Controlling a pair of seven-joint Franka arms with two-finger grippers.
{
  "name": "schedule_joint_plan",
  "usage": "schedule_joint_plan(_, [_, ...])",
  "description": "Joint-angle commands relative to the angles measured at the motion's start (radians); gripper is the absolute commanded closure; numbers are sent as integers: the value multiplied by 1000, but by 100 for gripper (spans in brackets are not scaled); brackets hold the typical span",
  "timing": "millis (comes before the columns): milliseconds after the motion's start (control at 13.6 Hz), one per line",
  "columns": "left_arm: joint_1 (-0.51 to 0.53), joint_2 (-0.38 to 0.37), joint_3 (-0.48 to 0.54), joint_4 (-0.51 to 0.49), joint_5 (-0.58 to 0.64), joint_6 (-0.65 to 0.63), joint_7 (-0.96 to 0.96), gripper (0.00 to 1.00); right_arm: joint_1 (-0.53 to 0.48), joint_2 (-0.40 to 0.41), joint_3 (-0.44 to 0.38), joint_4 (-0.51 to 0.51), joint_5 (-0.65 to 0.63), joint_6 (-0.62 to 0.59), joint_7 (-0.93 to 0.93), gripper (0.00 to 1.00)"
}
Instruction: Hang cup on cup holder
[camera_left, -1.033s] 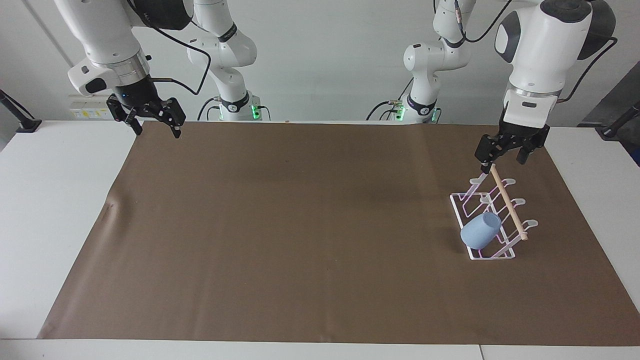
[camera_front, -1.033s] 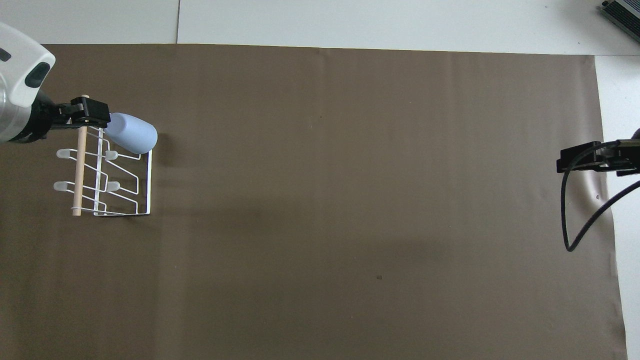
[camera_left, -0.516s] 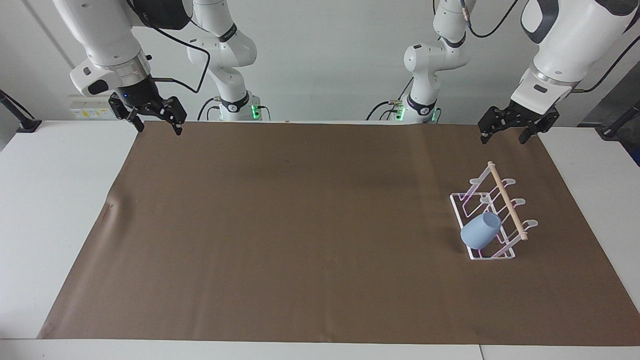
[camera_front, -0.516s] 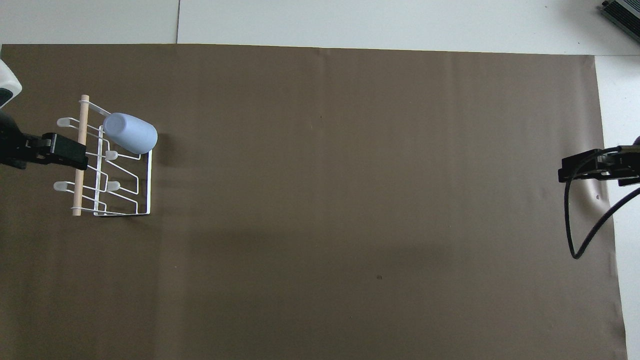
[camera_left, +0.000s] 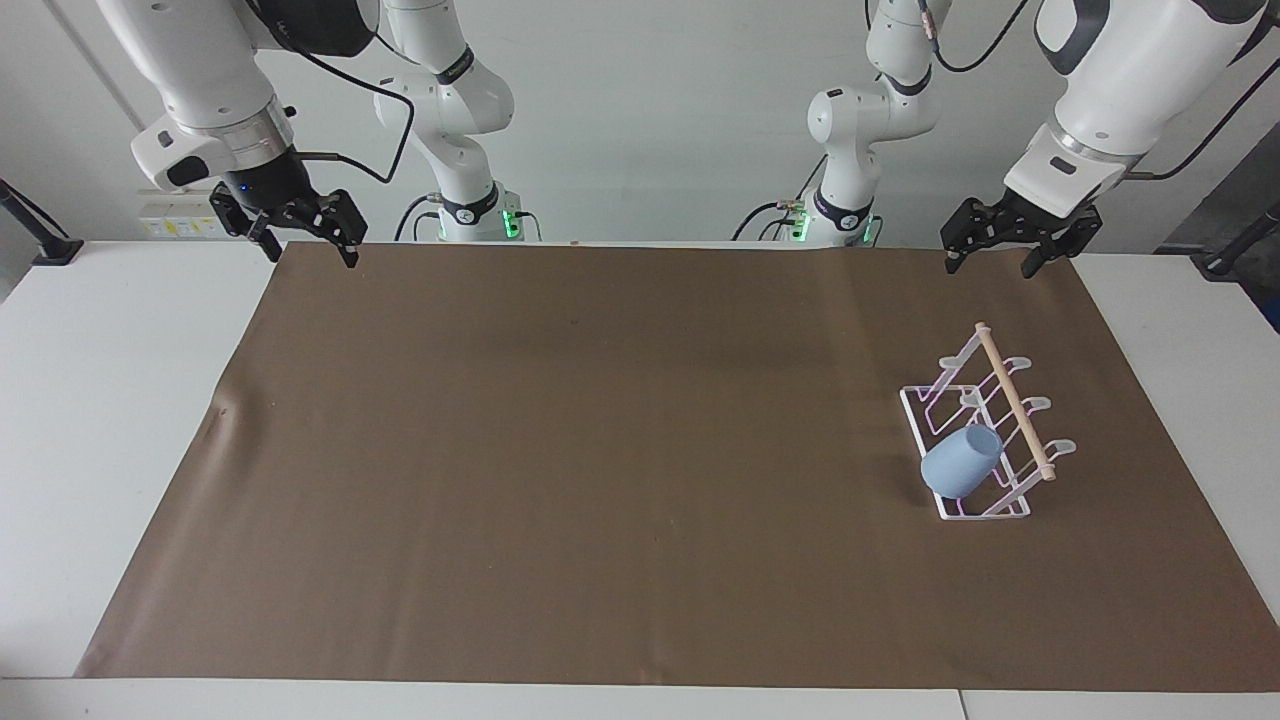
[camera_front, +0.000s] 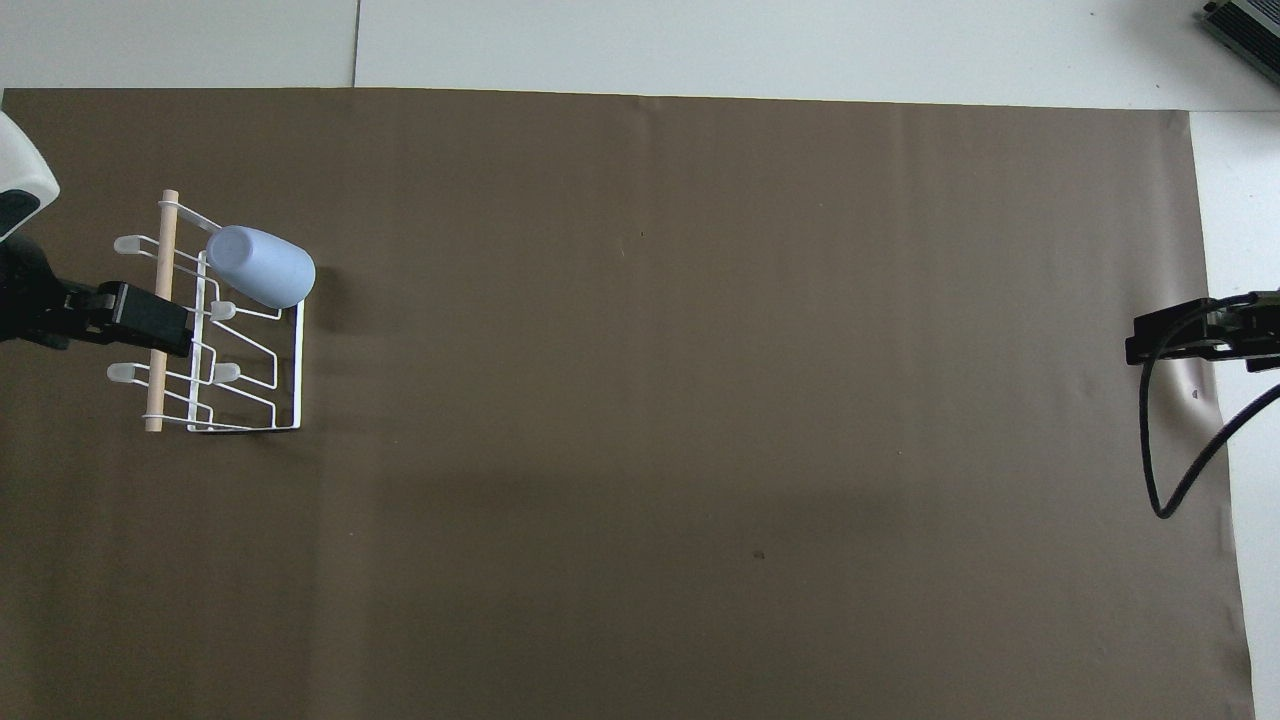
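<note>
Matt blue cup (camera_left: 961, 463); white wire cup holder (camera_left: 985, 425), wooden rod; matt brown table cover (camera_left: 600, 450)

The brown mat (camera_left: 600, 450) is occupied only at the left arm's end, by the cup holder (camera_left: 985, 425) with the cup (camera_left: 960, 462) hung on it. Both are cleared by the raised, open left gripper (camera_left: 1000, 252).

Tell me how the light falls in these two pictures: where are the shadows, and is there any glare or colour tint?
Facing view: even, soft light; the cup casts only a faint shadow on the brown mat; the wires of the cup holder look pinkish. Overhead view: a soft shadow lies beside the cup, and broad dim bands cross the mat's middle; a pale sheen shows on the mat's right edge.
</note>
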Motion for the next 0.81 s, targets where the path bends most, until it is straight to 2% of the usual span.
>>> schedule_joint_plan(0, [-85,-26,97,7,-15,-17,19,0,-4,-2,2,3,-13,1,-19,0])
schedule_joint_plan(221, [-125,-26,135,6,-16,-23,18,0,-4,-2,2,0,-13,2,-17,0])
schedule_joint_plan(295, [-173,-26,195,6,-16,-26,18,0,-4,-2,2,0,-13,2,-19,0])
schedule_joint_plan(369, [-182,-26,212,6,-21,-31,18,0,-4,-2,2,0,-13,2,-17,0])
schedule_joint_plan(738, [-175,-26,204,4,-24,-43,15,0,-4,-2,2,0,-13,2,-19,0])
